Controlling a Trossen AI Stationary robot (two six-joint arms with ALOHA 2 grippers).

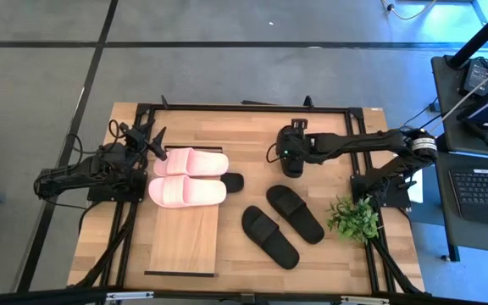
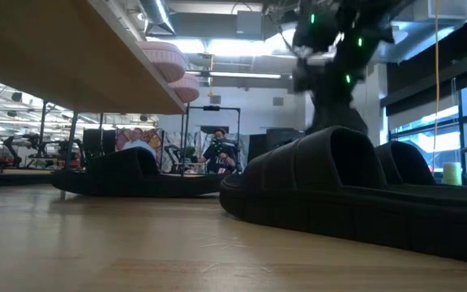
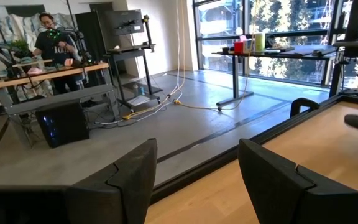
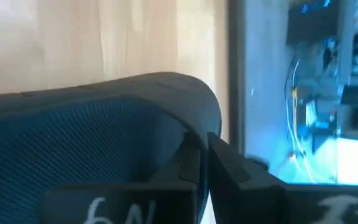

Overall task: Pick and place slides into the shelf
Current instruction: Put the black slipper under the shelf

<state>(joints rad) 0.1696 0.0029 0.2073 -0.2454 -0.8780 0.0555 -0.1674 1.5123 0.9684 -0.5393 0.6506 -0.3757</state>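
Pinched shut, the right gripper clamps a matte black foam slide's rounded sole end (light, squashy, grippy); left gripper waits with fingers spread.

Even, bright overhead light fills the room; the tabletop shows only soft, short shadows. Seen from table height, ceiling lamps glare white above the right gripper, which is smeared by blur. Just ahead of that gripper, a black slide is out of focus, beside blue-white glare.
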